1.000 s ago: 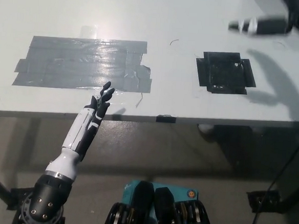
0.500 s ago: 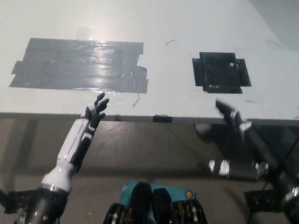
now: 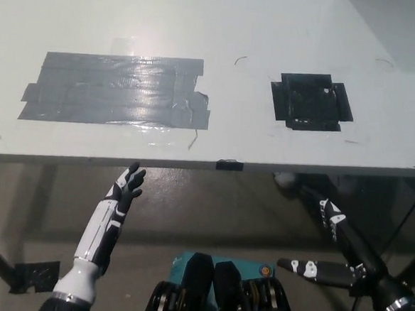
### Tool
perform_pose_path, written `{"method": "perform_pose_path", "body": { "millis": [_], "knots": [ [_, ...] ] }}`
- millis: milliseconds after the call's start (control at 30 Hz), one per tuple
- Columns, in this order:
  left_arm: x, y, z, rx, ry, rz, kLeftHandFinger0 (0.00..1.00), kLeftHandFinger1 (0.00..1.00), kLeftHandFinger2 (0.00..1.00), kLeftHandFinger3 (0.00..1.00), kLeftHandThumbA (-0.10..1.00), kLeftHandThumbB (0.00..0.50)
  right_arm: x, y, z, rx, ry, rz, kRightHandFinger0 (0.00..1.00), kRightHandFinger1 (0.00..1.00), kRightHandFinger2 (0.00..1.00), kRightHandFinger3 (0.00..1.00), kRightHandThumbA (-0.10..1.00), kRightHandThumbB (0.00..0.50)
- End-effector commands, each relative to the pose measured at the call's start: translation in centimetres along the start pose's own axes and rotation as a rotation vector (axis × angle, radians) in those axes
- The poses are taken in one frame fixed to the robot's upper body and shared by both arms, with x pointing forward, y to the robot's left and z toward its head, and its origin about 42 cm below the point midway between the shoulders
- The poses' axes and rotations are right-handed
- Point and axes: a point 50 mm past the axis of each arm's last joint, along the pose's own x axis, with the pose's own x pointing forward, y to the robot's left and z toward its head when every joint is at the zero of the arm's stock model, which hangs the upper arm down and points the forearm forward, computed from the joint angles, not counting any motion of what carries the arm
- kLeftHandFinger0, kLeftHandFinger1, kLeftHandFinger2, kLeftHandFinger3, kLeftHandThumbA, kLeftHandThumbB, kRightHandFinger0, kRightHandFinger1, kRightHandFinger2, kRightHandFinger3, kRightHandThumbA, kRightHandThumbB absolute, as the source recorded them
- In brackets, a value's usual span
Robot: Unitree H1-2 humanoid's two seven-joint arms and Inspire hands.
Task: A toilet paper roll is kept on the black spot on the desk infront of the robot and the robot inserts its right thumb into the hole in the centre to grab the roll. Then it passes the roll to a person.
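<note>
- Toilet paper roll: nowhere to be seen, neither on the desk nor in either hand, and no person shows either, so from where I stand the grab-and-pass cannot begin or is already over; I cannot tell which.
- Desk (image 3: 224, 14): white and wide, carrying only tape.
- Grey tape patch (image 3: 116, 90): large, well left of the black spot.
- Black spot (image 3: 311, 100): bare, nothing resting on it.
- Right hand (image 3: 319, 238): black, held up in front of the desk edge, fingers spread, holding nothing.
- Left hand (image 3: 128, 184): white, held up in front of the near edge, fingers loosely apart, empty.
- Next, I judge, a roll must sit on the black spot before the right thumb can find its hole.
</note>
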Motion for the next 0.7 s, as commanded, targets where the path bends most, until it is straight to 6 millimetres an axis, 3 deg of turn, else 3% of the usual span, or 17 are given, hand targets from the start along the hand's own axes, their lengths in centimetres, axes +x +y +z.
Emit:
{"method": "perform_pose_path", "body": {
  "millis": [0,100,267,367,667],
  "knots": [
    [-0.5,0.0,1.2,0.004,-0.079,0.018,1.00,1.00,1.00,1.00,1.00,0.088,-0.5,0.0,0.5,-0.036,-0.061,-0.007,1.00,1.00,1.00,1.00,1.00,0.320],
    [-1.3,0.0,0.9,-0.001,-0.062,0.022,1.00,1.00,1.00,1.00,1.00,0.097,-0.6,0.6,0.1,-0.007,-0.054,-0.005,1.00,1.00,1.00,1.00,1.00,0.344],
    [-2.0,0.2,0.7,0.017,-0.038,0.022,1.00,1.00,1.00,1.00,1.00,0.122,-0.2,1.3,0.0,0.028,-0.114,-0.016,1.00,1.00,1.00,1.00,1.00,0.294],
    [-2.3,0.2,0.5,0.018,-0.028,0.022,1.00,1.00,1.00,1.00,1.00,0.156,0.0,1.4,0.0,0.044,-0.132,-0.044,1.00,1.00,1.00,1.00,1.00,0.301],
    [-2.8,0.1,0.2,0.002,-0.026,0.032,1.00,1.00,1.00,1.00,1.00,0.136,0.3,1.6,0.0,0.039,-0.165,-0.071,1.00,1.00,1.00,1.00,1.00,0.297]
  ]
}}
